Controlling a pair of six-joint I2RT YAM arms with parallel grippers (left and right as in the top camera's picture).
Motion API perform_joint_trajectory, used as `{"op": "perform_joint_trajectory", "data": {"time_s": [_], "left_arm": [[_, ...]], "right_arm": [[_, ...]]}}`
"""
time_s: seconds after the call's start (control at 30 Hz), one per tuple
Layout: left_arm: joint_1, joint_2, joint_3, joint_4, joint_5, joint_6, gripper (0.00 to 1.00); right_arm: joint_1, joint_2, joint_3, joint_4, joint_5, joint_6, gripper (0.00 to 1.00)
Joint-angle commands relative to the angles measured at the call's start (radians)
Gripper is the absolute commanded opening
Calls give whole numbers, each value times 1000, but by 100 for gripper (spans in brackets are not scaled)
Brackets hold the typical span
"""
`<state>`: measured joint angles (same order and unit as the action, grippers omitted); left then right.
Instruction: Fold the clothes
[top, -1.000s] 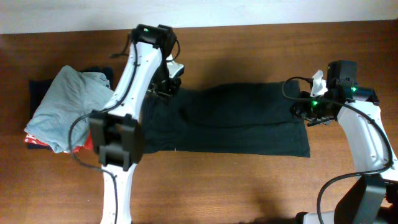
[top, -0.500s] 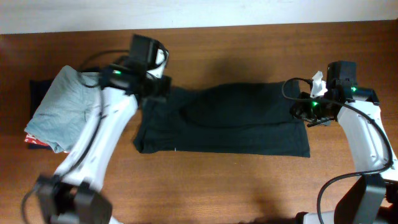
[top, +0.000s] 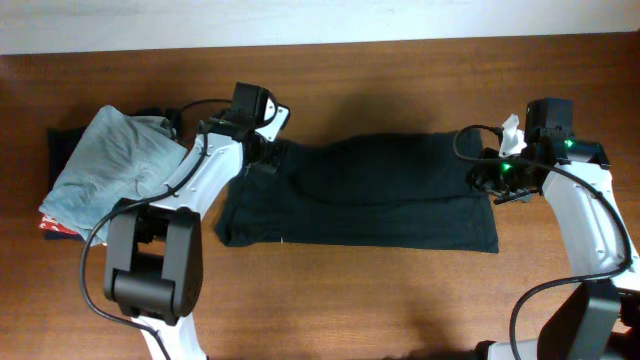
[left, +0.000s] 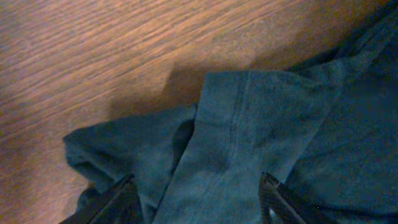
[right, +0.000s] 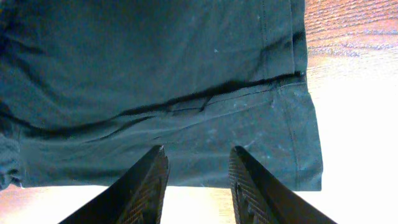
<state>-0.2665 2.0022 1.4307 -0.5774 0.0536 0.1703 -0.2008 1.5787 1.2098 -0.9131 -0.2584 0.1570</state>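
since the earlier frame the left gripper (top: 262, 150) has opened and its arm swung round; the black t-shirt (top: 380, 190) lies half folded on the table (top: 350, 290). left wrist: jaws wide over the sleeve (left: 249, 112), holding nothing. right wrist: the right gripper (right: 198, 152) stands partly open above the hem (right: 298, 137); a new grasp probably comes next.

A black short-sleeved T-shirt of soft fabric (top: 380, 190) lies flat on the brown wooden table (top: 400, 300). It runs from under the left gripper (top: 263, 152) across to the right gripper (top: 487, 182). Left of the left gripper, a crumpled light grey-blue garment (top: 105, 170) lies on a stack of folded garments (top: 60, 140).
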Motion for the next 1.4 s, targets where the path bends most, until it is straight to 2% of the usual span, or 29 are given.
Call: {"op": "perform_joint_trajectory", "data": {"time_s": [0.0,0.27,0.5,0.67,0.87,1.07,1.37], "left_arm": [[2,37,8,5,50,50,62],[2,76,8,47,53,53,61],[2,87,8,53,116,64,60],[2,96,8,40,169,64,47],[2,96,9,22,171,64,19],[2,96,67,-68,171,64,10],[1,96,247,-321,168,64,9]], "right_arm": [[3,5,8,0,8,1,36],[3,5,8,0,8,1,37],[3,5,8,-1,8,1,36],[3,5,8,-5,8,1,36],[3,5,8,-8,8,1,36],[3,5,8,-7,8,1,36],[3,5,8,-7,8,1,36]]}}
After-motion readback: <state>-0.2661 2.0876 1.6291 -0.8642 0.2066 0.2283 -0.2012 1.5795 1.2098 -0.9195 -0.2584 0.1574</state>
